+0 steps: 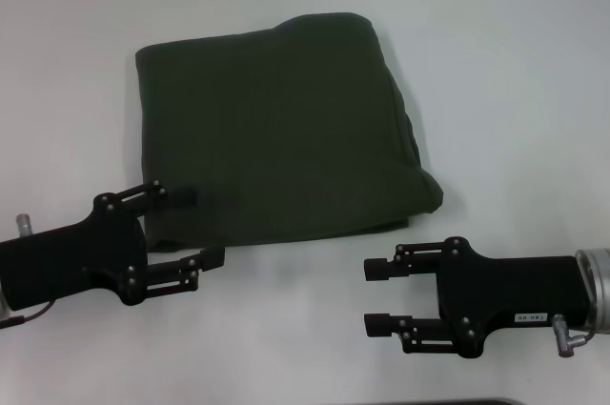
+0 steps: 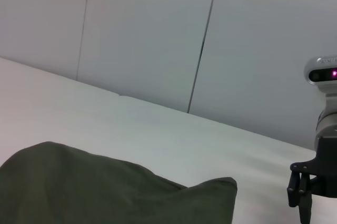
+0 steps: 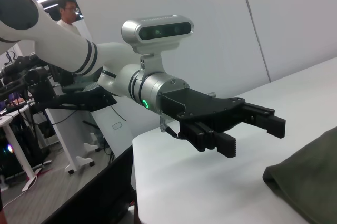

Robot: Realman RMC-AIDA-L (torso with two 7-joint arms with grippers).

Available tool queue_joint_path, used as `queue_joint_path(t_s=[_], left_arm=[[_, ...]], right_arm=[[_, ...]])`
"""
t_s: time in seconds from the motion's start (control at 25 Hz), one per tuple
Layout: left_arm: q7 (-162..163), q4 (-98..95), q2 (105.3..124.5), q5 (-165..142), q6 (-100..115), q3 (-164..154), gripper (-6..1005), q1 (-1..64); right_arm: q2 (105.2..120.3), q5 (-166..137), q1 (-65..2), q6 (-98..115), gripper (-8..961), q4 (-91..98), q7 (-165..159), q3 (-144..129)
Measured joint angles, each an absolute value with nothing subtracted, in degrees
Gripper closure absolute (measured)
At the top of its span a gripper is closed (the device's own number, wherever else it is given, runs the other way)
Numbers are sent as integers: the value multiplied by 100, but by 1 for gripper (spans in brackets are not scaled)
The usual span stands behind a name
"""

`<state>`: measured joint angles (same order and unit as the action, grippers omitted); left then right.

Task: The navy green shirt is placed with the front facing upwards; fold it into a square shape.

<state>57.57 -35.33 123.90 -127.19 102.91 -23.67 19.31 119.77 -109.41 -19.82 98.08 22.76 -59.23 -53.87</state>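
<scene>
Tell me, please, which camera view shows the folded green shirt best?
The head view: the whole navy green shirt lies there as a folded, roughly square bundle on the white table. The left wrist view shows only one low edge of it, the right wrist view only one corner.

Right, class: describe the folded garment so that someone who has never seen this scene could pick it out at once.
Start at the white table that fills the head view. Near its middle lies the navy green shirt, folded into a rough square. It is the only soft, dark olive thing there; the left gripper at its near corner and the right gripper beside it are black, hard and open.
</scene>
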Motion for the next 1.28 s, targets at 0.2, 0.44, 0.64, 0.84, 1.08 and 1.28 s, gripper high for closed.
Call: queue_joint_path(t_s=[0.2, 0.44, 0.64, 0.84, 1.08, 1.28], left_arm=[[5757, -3533, 12391, -12717, 10293, -2364, 175, 1927], [5757, -3533, 12397, -12717, 10293, -2364, 174, 1918], [5757, -3533, 12399, -12717, 10308, -2364, 174, 1916], [5757, -3533, 12399, -12717, 10304, -2365, 174, 1916], [5757, -3528, 12399, -12717, 10286, -2390, 175, 1919], [5757, -3524, 12399, -12717, 10255, -2395, 175, 1923]], right_arm=[[11977, -10941, -2002, 9808, 329, 2276, -5923, -5388], [11977, -10941, -2004, 9808, 329, 2276, -5924, -5388], [11971, -10941, -2004, 9808, 329, 2276, -5923, -5388], [11968, -10942, -2011, 9808, 329, 2276, -5923, -5388], [11967, -10942, -2021, 9803, 329, 2276, -5927, -5388], [11968, -10942, -2021, 9793, 330, 2276, -5998, -5387]])
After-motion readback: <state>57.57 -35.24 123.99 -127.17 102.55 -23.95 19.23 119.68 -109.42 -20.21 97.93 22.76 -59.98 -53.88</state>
